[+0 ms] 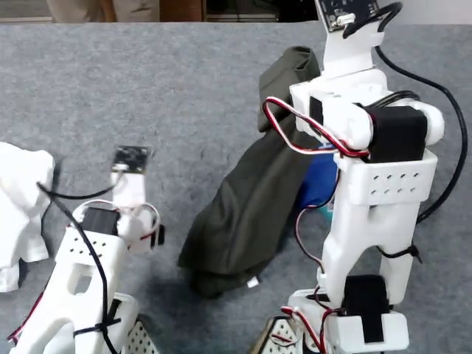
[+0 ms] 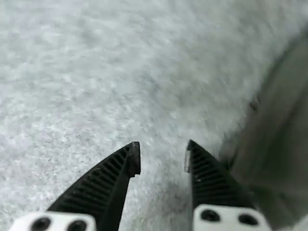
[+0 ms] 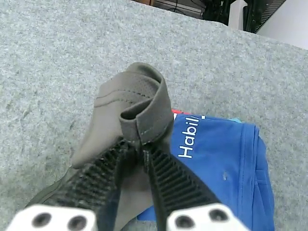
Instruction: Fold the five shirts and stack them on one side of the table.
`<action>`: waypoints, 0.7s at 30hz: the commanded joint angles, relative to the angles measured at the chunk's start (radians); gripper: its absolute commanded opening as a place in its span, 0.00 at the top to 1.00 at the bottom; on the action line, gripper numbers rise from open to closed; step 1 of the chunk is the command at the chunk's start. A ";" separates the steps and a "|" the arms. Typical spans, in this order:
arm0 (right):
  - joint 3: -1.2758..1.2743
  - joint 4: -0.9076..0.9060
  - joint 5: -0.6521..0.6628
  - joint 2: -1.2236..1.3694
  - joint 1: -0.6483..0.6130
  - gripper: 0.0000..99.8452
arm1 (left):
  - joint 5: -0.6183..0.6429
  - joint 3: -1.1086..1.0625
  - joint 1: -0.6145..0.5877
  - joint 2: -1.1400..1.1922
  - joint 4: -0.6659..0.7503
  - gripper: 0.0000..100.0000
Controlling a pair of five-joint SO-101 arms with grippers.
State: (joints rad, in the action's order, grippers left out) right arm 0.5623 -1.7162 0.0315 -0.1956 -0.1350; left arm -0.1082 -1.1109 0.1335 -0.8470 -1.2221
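Olive shirt (image 3: pixel 126 92) within right tool (image 3: pixel 137 147)

The black ribbed jaws stand apart over the grey felt bench (image 2: pixel 106 72). An olive shirt (image 2: pixel 281 144) lies on the bench just beside one jaw, the other jaw farther from it.

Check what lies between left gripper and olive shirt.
Bare grey table cover, per the left wrist view; the open left gripper sits beside the olive shirt.

Shirts (image 1: pixel 243 199) x5, arms (image 1: pixel 376 184) x2
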 commanded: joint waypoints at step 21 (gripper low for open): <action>0.015 0.091 0.008 0.183 0.012 1.00 | 0.025 -0.120 0.344 -0.004 0.138 0.74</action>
State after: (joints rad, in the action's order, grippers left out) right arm 0.5623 -1.6456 0.0315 -0.0146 -0.1335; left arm -0.0959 -1.1861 0.5217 -0.8470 -1.1592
